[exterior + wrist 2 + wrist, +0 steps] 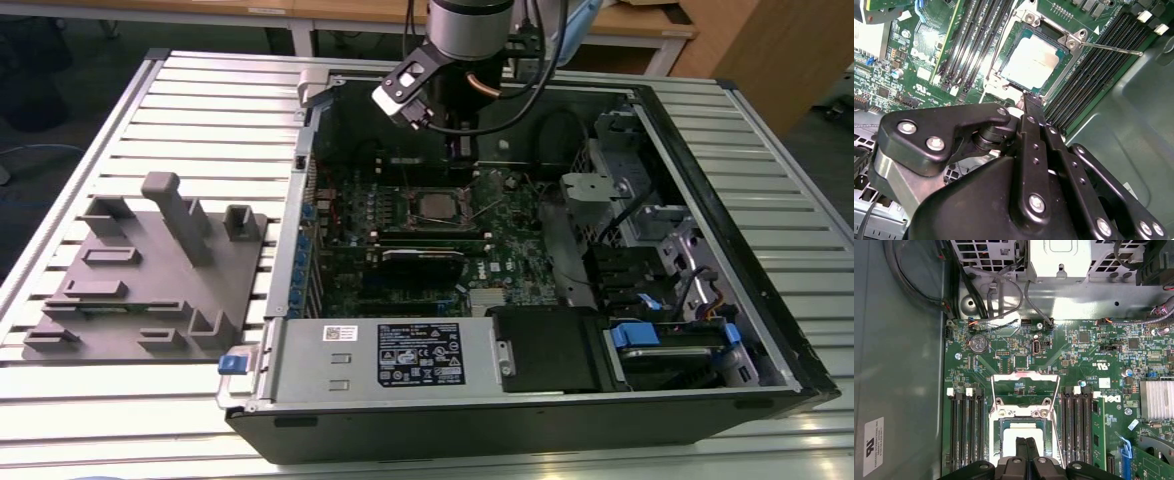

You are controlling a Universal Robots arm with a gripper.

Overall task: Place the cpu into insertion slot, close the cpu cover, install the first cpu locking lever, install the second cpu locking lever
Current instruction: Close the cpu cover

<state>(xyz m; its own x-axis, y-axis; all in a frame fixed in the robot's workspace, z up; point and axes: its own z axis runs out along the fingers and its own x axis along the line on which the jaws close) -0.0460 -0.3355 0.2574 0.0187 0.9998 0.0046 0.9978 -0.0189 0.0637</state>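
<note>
– Hand (1027,102), second wrist view: state?
– Fingers (1026,132) are lying pressed together, gripping nothing. The tip is hanging just beside the edge of the insertion slot (1046,26). Contact: cannot tell.
– Chip?
– The cpu (1031,60) is sitting in the slot, pale metal top facing up. The cpu cover (1058,67) is framing it; flat or slightly raised, cannot tell. One locking lever (1109,48) is sticking out across the memory slots (1094,85).
– First wrist view?
– The hand (1026,441) is showing its fingers meeting in a thin seam, nothing between them, in front of the cpu (1010,440). The slot rim (996,435) is running alongside, with memory slots (966,430) flanking both sides. A coin cell (977,343) and cables (999,290) are lying beyond.
– Exterior view?
– The arm (467,25) is reaching down into the open computer case (534,425), which is standing on the slatted bench (200,110). The cpu (437,207) is showing as a pale square mid-board. A grey fixture block (147,290) is lying on the bench just beside the case, at the exterior view's left. A power supply (387,355) is occupying the case's near end.
</note>
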